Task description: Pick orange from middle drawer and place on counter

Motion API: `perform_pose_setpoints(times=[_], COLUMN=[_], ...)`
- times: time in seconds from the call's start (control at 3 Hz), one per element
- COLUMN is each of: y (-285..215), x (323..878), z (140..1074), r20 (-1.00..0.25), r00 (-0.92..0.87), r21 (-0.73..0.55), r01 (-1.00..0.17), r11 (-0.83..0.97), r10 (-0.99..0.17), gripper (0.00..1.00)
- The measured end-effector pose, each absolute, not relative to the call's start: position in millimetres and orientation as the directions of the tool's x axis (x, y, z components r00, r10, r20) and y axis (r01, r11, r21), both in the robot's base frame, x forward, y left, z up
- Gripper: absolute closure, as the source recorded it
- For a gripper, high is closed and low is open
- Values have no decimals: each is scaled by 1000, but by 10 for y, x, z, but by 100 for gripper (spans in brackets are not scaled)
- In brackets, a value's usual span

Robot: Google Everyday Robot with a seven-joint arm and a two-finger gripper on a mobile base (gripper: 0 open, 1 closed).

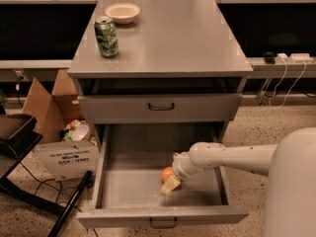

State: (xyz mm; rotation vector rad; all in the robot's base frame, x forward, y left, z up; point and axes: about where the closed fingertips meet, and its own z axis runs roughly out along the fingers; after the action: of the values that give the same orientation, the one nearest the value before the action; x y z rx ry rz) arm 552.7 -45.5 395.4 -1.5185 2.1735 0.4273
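Note:
The middle drawer [129, 187] is pulled fully out at the bottom of the grey cabinet. The orange [166, 172] lies on its flat floor, right of centre. My gripper [170, 181] reaches in from the right on a white arm and sits right against the orange, its cream tip just in front of and below the fruit. Part of the orange is hidden behind the gripper. The counter [182, 38] is the flat grey top of the cabinet above.
A green soda can [106, 36] and a cream bowl [122, 12] stand on the counter's back left. The closed upper drawer front [160, 107] overhangs the drawer's rear. A cardboard box [49, 117] and a black stand [15, 132] are on the left.

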Motion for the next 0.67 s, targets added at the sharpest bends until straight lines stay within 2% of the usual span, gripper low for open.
perform_pose_setpoints(times=[0.33,0.67], y=[-343,-340], x=[5351,5345], z=[3757,3749], r20=[-536,-536], r00=[-307,-308], r21=[46,48], r01=[-941,-941], r11=[336,335], r10=[-786,-786], gripper=[19,42])
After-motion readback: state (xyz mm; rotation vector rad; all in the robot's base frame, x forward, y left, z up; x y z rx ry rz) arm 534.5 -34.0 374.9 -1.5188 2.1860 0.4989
